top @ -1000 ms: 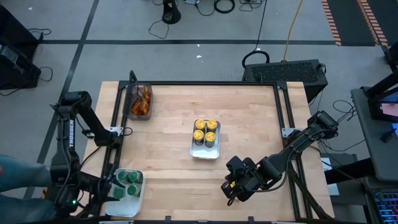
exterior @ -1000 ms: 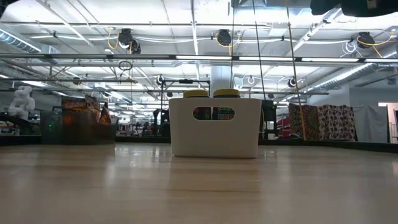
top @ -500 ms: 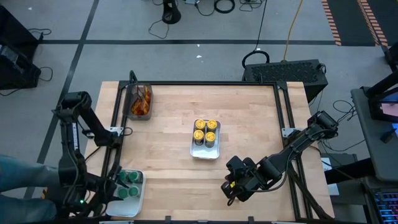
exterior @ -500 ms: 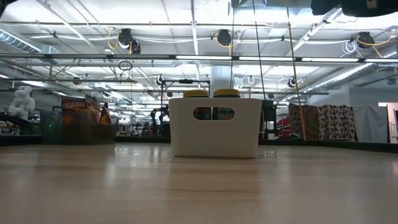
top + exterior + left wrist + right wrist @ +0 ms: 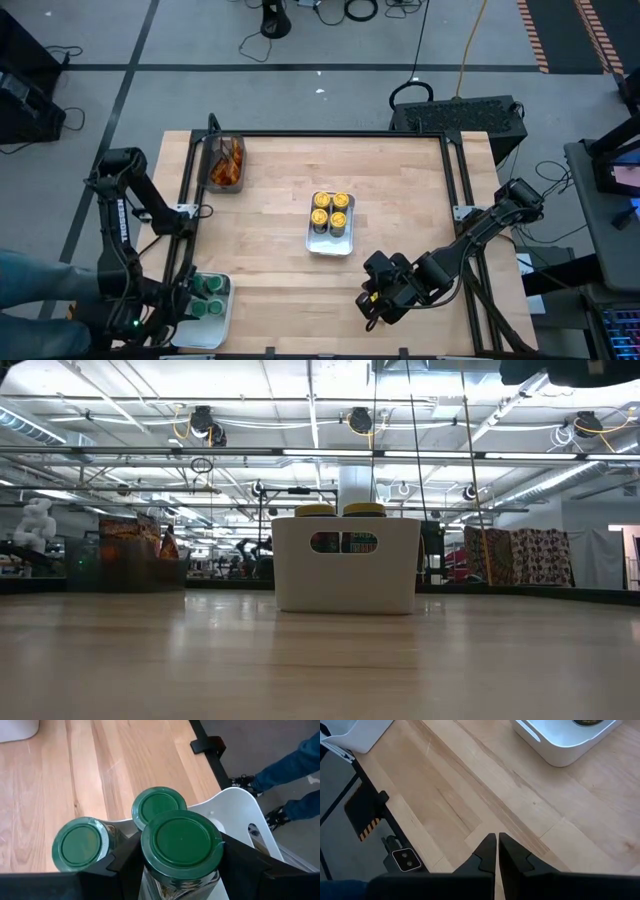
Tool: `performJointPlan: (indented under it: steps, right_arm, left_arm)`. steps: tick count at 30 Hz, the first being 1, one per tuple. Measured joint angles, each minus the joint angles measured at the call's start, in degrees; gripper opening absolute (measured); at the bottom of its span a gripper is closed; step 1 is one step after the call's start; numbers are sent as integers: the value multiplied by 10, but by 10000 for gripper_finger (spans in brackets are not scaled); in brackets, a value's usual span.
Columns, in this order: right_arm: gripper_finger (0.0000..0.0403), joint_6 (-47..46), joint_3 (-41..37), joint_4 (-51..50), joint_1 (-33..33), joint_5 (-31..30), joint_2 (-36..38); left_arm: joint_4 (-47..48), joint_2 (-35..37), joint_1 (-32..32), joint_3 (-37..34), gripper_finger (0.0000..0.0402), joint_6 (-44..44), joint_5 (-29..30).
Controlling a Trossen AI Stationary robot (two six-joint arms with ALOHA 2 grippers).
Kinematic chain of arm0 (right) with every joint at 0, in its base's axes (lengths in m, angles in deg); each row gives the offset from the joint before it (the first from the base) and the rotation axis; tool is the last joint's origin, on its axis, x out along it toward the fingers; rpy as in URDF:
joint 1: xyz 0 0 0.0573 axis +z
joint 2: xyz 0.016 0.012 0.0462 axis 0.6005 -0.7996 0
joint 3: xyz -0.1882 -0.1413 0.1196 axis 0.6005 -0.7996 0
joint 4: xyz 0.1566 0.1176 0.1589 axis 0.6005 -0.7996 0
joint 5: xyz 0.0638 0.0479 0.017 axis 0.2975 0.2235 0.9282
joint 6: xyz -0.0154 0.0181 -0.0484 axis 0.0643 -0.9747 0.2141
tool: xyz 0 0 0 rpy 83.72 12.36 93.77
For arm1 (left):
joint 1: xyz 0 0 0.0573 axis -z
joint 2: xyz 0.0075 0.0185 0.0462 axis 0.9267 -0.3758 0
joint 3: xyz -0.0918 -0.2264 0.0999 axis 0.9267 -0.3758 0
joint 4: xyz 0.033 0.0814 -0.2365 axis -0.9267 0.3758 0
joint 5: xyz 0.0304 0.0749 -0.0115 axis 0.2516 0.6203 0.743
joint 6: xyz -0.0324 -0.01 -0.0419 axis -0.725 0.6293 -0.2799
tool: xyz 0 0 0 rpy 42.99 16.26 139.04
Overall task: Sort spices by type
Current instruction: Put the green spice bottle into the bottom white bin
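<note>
Three green-lidded jars show in the left wrist view: one between my left gripper's (image 5: 181, 852) fingers, the green-lidded jar (image 5: 181, 840), and two beside it (image 5: 80, 844) (image 5: 159, 806), standing in a white tray (image 5: 242, 812). From above, that tray (image 5: 222, 318) sits at the table's near left corner, with my left gripper (image 5: 188, 303) over it. Several yellow-lidded jars (image 5: 331, 209) stand in a second white tray (image 5: 328, 245) mid-table. Orange-brown packets (image 5: 226, 162) lie in a dark bin. My right gripper (image 5: 372, 305) is shut, over bare wood near the near edge. My left gripper pinches the green-lidded jar between its two fingers (image 5: 125, 865), which lie on opposite sides of the jar's body just under the lid (image 5: 149, 872). It comes from above and the jar stands upright. The jar's own lid hides its bottom, so whether it rests in the tray cannot be told.
The dark bin (image 5: 210, 150) sits at the far left corner, by the black frame rail. In the low view the middle tray (image 5: 345, 565) stands alone on the wood. A person's legs (image 5: 295, 785) stand beside the table's near left corner. Bare wood (image 5: 400, 190) spreads right of the middle tray.
My left arm has shifted a little toward the near edge, over the left side of the green-jar tray, and now covers more of it. The right arm and the other jars have kept still.
</note>
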Motion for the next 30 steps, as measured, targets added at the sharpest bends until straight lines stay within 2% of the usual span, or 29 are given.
performJointPlan:
  steps: [13,19,30]
  right_arm:
    - [0,0,0,1,0,0,0]
    - [0,1,0,1,0,0,0]
    - [0,5,0,1,1,0,0]
  left_arm:
    - [-9,-30,1,0,213,-2,-12]
    - [-10,-34,1,0,256,-2,-12]
    - [-12,-34,0,0,265,-3,-16]
